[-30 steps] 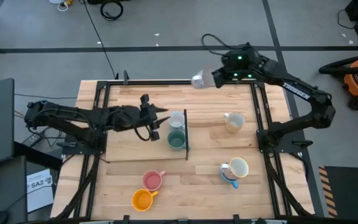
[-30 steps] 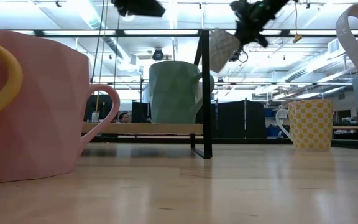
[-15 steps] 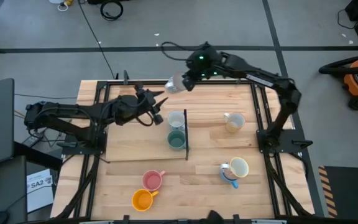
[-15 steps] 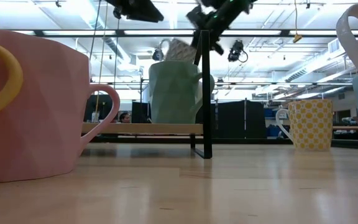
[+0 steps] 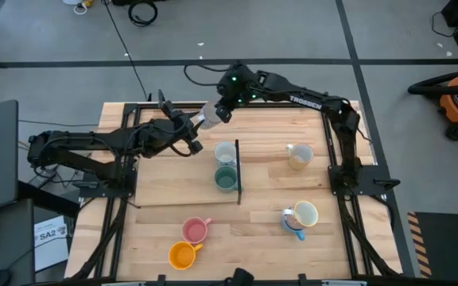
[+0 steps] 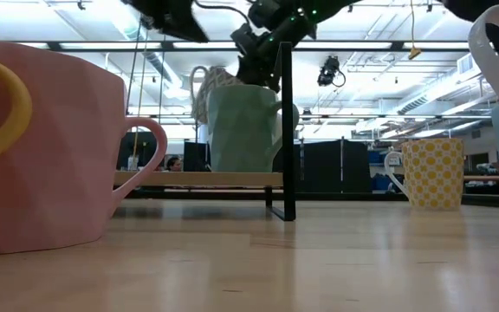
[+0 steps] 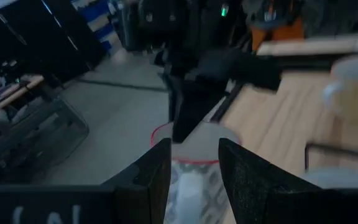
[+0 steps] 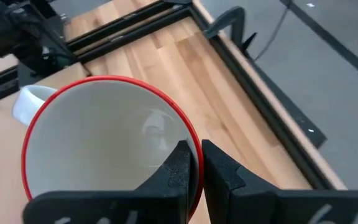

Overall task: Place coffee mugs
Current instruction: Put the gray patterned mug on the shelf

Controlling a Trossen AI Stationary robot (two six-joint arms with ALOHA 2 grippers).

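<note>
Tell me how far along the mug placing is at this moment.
Done, apparently: a white mug and a green mug sit by the black rack. In hand: the right hand pinches the rim of a red-rimmed mug, with the left hand close beside it. Left: pink, orange, yellow-dotted, and cream-on-blue mugs.

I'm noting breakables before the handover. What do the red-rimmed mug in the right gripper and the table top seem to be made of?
The red-rimmed mug, pinched at its rim by the right gripper, looks like glazed ceramic: a smooth, white, slightly shiny inside and a thick rim. The table top looks like light wood planks, with visible grain, joined strips and a soft sheen, probably sealed or varnished.
</note>
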